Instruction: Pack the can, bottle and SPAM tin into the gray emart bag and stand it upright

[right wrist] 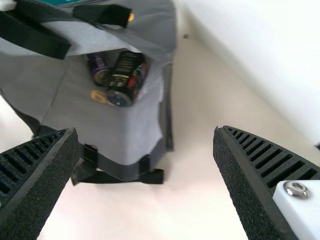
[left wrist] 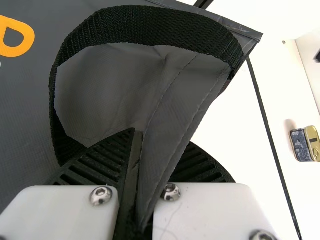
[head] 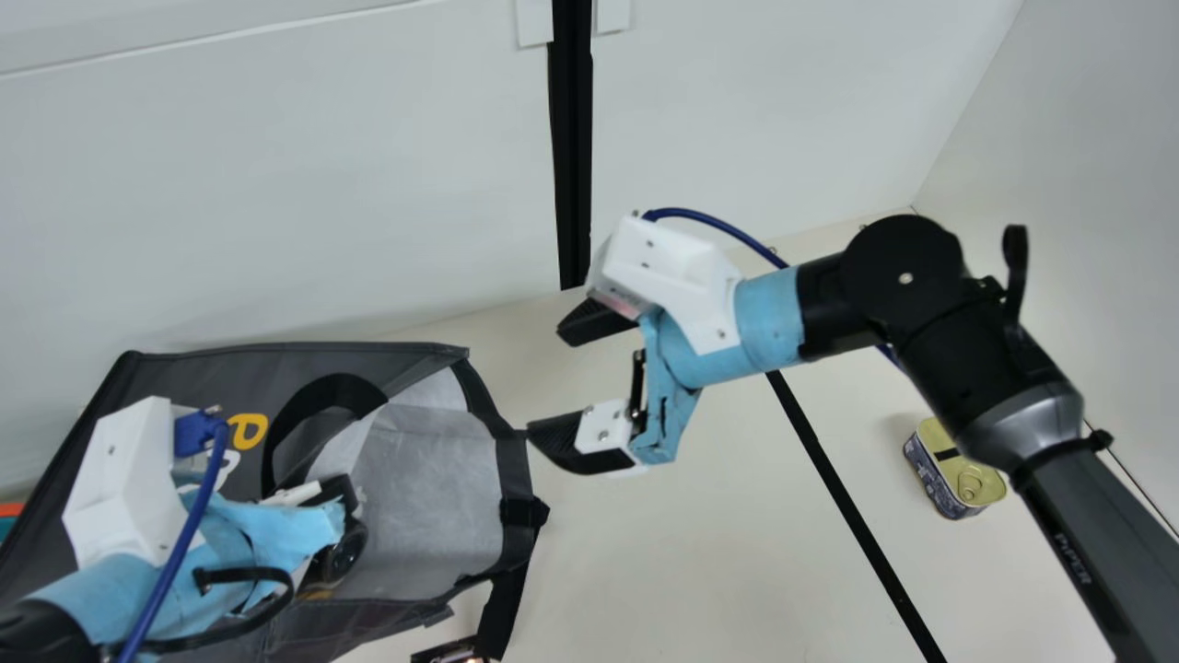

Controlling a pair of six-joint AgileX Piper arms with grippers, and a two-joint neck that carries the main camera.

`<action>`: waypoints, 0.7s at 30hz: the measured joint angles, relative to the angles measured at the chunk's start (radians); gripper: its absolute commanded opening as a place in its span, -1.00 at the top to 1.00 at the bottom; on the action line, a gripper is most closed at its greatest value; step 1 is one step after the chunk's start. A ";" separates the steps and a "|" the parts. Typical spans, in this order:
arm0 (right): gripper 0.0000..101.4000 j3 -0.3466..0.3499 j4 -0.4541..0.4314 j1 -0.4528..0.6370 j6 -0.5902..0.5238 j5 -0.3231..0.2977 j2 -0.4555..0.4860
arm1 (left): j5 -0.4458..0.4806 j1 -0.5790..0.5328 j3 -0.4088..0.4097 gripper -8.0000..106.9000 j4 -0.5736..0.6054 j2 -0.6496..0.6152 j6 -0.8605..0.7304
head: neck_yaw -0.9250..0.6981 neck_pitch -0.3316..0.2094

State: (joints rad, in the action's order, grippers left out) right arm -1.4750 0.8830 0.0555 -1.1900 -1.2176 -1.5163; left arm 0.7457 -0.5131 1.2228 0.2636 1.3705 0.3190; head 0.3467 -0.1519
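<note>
The gray bag (head: 428, 497) lies on its side at the left, its mouth facing right. My left gripper (head: 343, 525) is at the mouth; in the left wrist view the left gripper (left wrist: 145, 160) is shut on a fold of the gray bag (left wrist: 112, 85) beside the black handle. My right gripper (head: 557, 382) hangs open right of the mouth; in the right wrist view the right gripper (right wrist: 146, 131) has nothing between its fingers. Inside the bag (right wrist: 107, 132) lie a black can-like container (right wrist: 125, 80) and a purple one (right wrist: 99, 67). The SPAM tin (head: 955, 470) stands apart at the right.
A white wall (head: 276, 184) rises behind the table (head: 663, 562). A black line (head: 857, 516) crosses the tabletop between the bag and the tin. The right forearm (head: 1087, 543) passes close beside the tin. A black strap (head: 502, 612) trails from the bag's near side.
</note>
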 measured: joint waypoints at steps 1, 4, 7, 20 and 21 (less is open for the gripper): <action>-0.87 -0.002 0.000 0.014 -0.003 -0.003 0.003 | 0.000 0.000 0.000 1.00 0.000 0.000 0.000 | 0.002 0.000; -0.87 -0.002 -0.001 0.048 -0.008 -0.004 0.007 | 0.000 0.000 0.000 1.00 0.000 0.000 0.000 | 0.002 0.002; -0.87 -0.001 -0.002 0.076 -0.014 -0.004 0.015 | 0.000 0.000 0.000 1.00 0.000 0.000 0.000 | 0.002 0.002; -0.87 -0.036 -0.066 0.221 0.038 -0.004 0.074 | 0.000 0.000 0.000 1.00 0.000 0.000 0.000 | 0.002 0.000; -0.87 -0.040 -0.076 0.232 0.047 -0.004 0.080 | 0.000 0.000 0.000 1.00 0.000 0.000 0.000 | 0.000 0.000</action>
State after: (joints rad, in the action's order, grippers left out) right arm -1.5152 0.8073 0.2871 -1.1433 -1.2220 -1.4361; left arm 0.7457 -0.5131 1.2228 0.2636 1.3705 0.3190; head 0.3467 -0.1519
